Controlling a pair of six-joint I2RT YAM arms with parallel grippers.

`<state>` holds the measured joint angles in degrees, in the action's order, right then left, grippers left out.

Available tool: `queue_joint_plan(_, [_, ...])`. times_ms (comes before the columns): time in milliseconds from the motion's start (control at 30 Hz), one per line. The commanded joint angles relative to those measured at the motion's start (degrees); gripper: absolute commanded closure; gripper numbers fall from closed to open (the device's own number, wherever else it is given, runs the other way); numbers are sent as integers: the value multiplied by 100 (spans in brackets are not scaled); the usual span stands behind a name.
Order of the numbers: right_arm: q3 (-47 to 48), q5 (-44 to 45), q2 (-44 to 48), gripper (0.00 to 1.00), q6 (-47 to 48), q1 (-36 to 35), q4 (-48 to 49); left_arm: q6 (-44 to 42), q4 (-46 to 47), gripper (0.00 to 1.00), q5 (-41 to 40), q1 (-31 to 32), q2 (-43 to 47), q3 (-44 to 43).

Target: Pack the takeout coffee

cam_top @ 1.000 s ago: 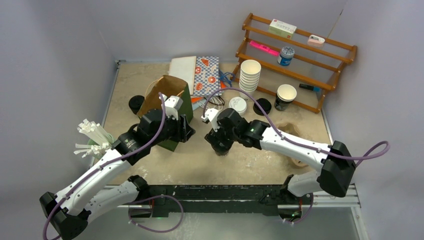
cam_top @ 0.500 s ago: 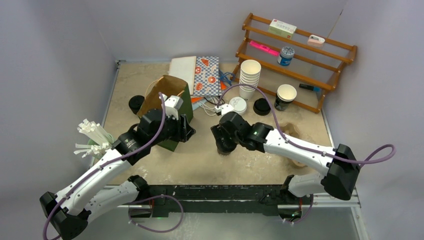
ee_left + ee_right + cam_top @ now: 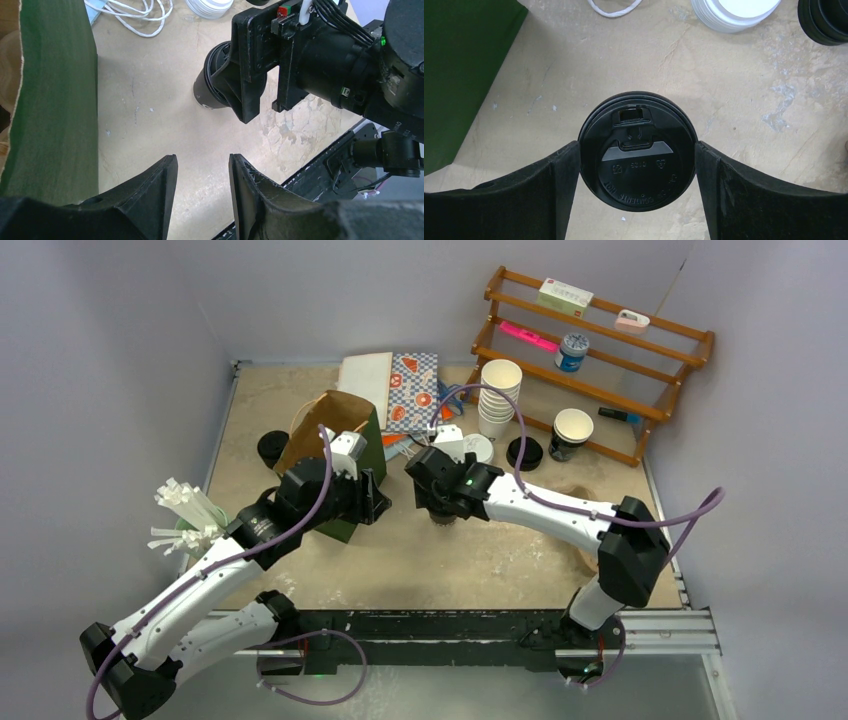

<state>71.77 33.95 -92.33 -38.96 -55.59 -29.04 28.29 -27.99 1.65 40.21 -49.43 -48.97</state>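
Observation:
The takeout coffee (image 3: pixel 639 160) is a dark cup with a black sip lid; it also shows in the left wrist view (image 3: pixel 210 90). My right gripper (image 3: pixel 638 165) is shut on it, one finger pressed on each side of the lid. From above, the right gripper (image 3: pixel 437 502) covers most of the cup (image 3: pixel 440 520), mid-table. The green paper bag (image 3: pixel 335 430) stands open just to its left. My left gripper (image 3: pixel 375 502) waits beside the bag's near corner. Its jaws (image 3: pixel 202 165) are open with only bare table between them.
A stack of white cups (image 3: pixel 499 390), white lids (image 3: pixel 478 448) and black lids (image 3: pixel 524 453) sit behind the cup. An open dark cup (image 3: pixel 571 433) stands in front of a wooden rack. A white cable (image 3: pixel 425 440) and a stirrer holder (image 3: pixel 185 515) are nearby.
My right arm has carried the cup away from the near edge and slightly left, toward the bag, with its elbow swinging in. The left arm has not moved.

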Motion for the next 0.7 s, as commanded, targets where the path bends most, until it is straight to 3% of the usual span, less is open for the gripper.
queue_joint_plan(0, [166, 331, 77, 16, -217, 18, -299, -64, 82, 55, -50, 20, 51, -110])
queue_joint_plan(233, [280, 309, 99, 2, -189, 84, -541, -64, 107, 55, -7, 14, 21, -113])
queue_joint_plan(667, [378, -345, 522, 2, 929, 101, -336, -17, 153, 55, 46, 14, -36, -97])
